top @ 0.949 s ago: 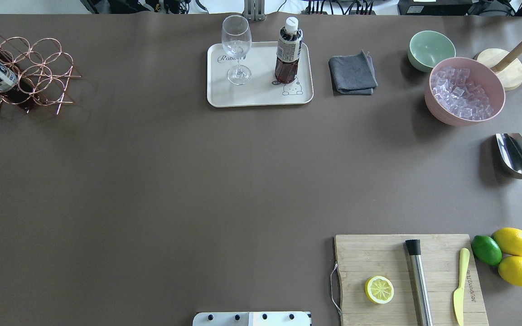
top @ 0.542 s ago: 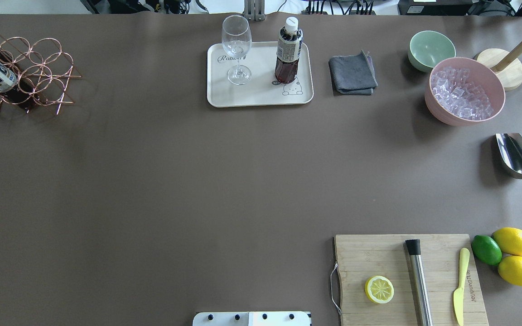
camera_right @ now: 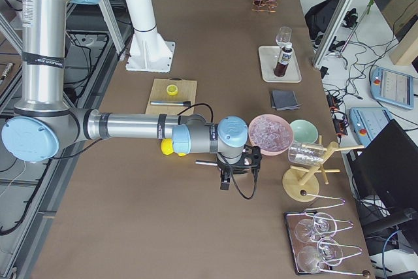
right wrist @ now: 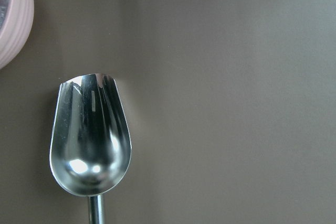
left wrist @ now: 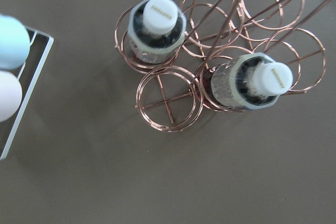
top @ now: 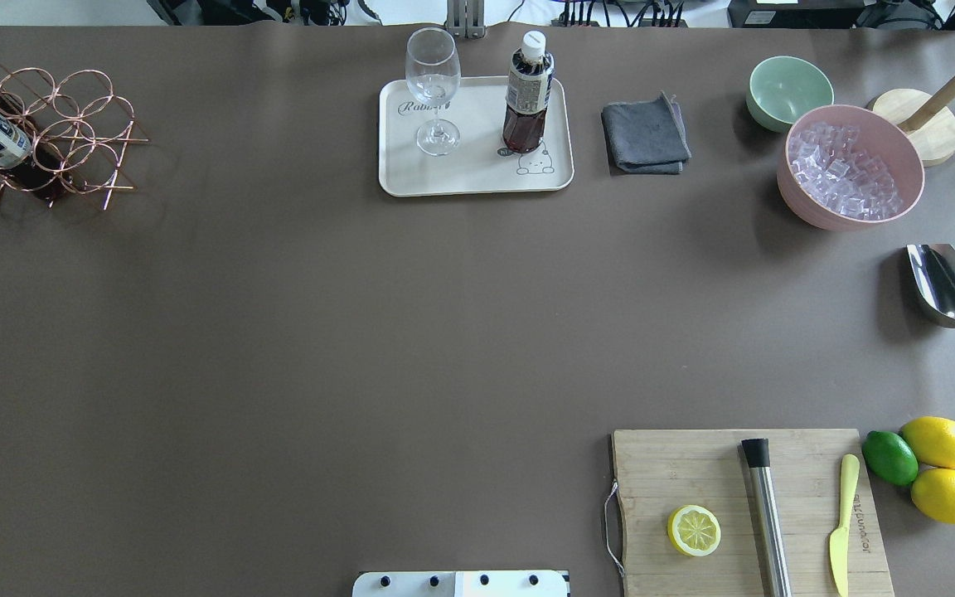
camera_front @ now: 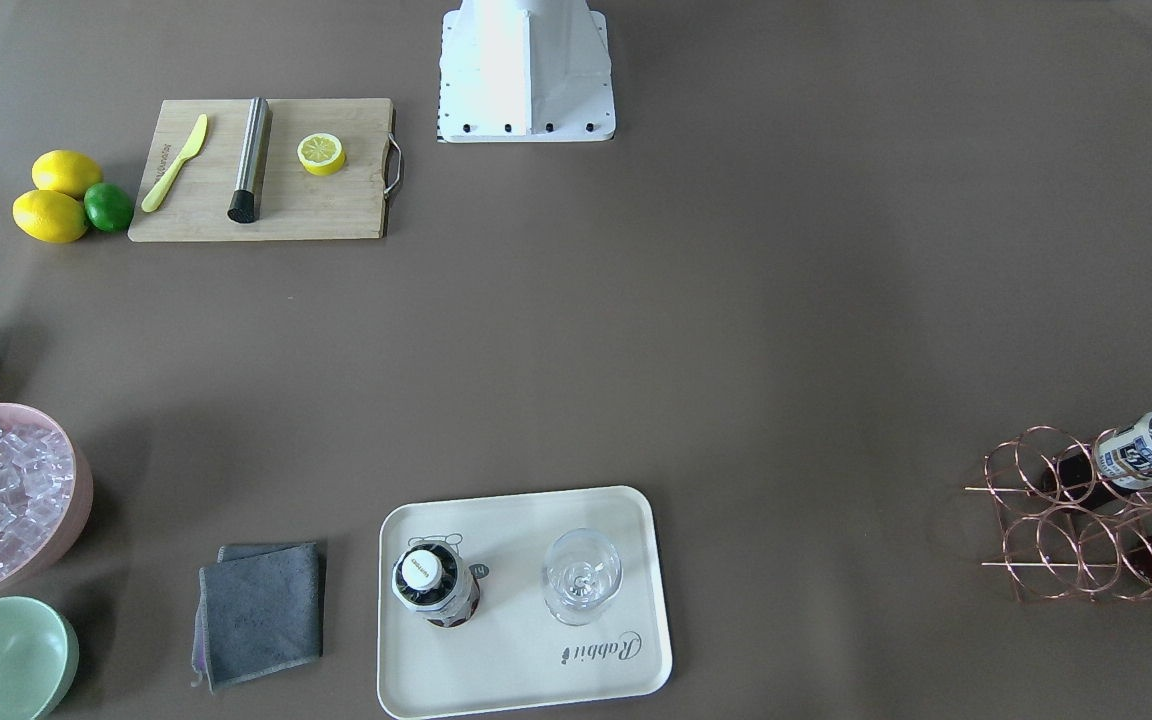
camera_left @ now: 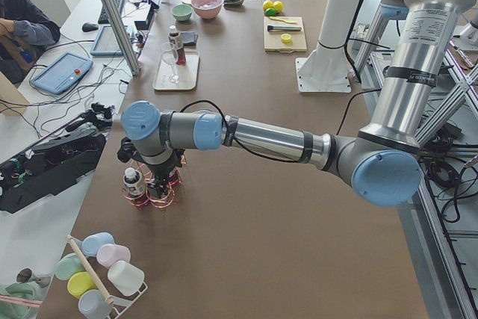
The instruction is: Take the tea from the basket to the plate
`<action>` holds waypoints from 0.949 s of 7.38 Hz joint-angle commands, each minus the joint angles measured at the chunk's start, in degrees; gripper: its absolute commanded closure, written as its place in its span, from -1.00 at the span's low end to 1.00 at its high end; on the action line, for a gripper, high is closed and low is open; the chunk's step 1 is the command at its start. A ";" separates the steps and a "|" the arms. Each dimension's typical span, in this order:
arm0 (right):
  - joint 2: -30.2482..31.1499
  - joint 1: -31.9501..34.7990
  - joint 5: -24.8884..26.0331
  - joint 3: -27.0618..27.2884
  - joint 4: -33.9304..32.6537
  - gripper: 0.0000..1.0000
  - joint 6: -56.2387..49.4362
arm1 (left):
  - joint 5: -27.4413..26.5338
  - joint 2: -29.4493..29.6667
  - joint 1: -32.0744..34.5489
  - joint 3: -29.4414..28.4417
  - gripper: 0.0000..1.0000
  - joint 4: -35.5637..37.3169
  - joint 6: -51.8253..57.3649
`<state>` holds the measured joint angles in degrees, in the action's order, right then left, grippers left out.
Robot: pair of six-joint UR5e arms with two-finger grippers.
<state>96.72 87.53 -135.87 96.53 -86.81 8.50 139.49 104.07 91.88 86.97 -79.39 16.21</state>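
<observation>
One tea bottle (top: pixel 527 91) stands upright on the cream plate (top: pixel 477 170), beside a wine glass (top: pixel 433 83). Two more tea bottles (left wrist: pixel 157 24) (left wrist: pixel 252 80) sit in rings of the copper wire basket (top: pixel 79 116) at the table's far left. The left wrist view looks straight down on their white caps and shows no fingers. In the exterior left view my left gripper (camera_left: pixel 163 173) hangs just above the basket (camera_left: pixel 160 196); I cannot tell whether it is open. My right gripper (camera_right: pixel 224 178) hovers over the metal scoop (right wrist: pixel 90 135); its state cannot be told.
A grey cloth (top: pixel 645 137), a mint bowl (top: pixel 788 89) and a pink bowl of ice (top: pixel 850 166) lie right of the plate. The cutting board (top: pixel 693 473) carries a lemon half, a muddler and a knife, with lemons and a lime (top: pixel 889 458) beside it.
</observation>
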 commanded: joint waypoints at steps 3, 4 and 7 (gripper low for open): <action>-0.03 2.38 -0.45 3.83 -7.90 -1.00 0.38 | -5.20 -6.67 0.67 -0.49 -0.96 0.11 -7.78; -0.13 2.38 -0.28 3.49 -7.67 -1.00 0.29 | -5.37 -7.12 0.76 -0.49 -0.96 -0.24 -7.43; 0.75 2.38 -0.28 3.31 -7.41 -1.00 -0.06 | -5.28 -7.74 2.24 0.13 -0.96 -0.15 -5.49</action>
<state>97.10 89.91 -136.08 99.83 -94.17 8.59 134.19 96.54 92.89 86.67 -79.54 10.20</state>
